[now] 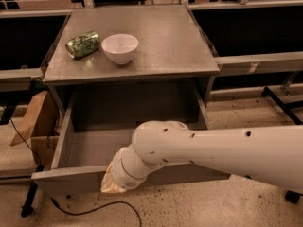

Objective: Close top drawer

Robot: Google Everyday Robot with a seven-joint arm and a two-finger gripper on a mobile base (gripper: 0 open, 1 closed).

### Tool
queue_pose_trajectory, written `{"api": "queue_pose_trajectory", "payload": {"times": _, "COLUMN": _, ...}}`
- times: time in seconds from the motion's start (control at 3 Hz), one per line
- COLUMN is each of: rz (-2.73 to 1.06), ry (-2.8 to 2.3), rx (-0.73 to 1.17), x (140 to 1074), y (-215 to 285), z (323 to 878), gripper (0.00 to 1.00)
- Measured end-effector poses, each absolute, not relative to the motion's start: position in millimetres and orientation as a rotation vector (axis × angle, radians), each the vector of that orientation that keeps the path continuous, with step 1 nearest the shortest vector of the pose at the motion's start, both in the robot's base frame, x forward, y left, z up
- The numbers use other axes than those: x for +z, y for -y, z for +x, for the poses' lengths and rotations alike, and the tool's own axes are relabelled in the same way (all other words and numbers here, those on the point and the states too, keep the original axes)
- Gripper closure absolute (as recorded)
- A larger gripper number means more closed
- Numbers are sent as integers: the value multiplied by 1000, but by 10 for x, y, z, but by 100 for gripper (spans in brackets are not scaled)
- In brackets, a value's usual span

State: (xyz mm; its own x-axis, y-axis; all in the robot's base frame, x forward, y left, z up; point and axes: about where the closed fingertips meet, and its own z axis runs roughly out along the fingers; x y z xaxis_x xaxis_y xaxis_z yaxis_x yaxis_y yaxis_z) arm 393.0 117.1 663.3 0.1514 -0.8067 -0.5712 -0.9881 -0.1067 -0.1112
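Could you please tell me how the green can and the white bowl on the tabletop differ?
The green can lies on its side; the white bowl stands upright, mouth up. The can is patterned green; the bowl is plain white. In the picture, the can sits left of the bowl. Both rest on the grey tabletop, above the open top drawer, and the claw is at the drawer's front panel.
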Motion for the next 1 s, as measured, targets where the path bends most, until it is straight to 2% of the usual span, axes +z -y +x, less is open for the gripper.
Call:
{"api": "queue_pose_trajectory", "payload": {"times": 0.33, "rz": -1969, "ry": -1706, "rx": 514, "x": 6634, "y": -1171, "z": 3924, "gripper": 100}}
{"api": "queue_pose_trajectory", "payload": {"times": 1.0, "rz": -1987, "ry": -1731, "rx": 492, "x": 6606, "y": -1221, "z": 4180, "gripper": 59}}
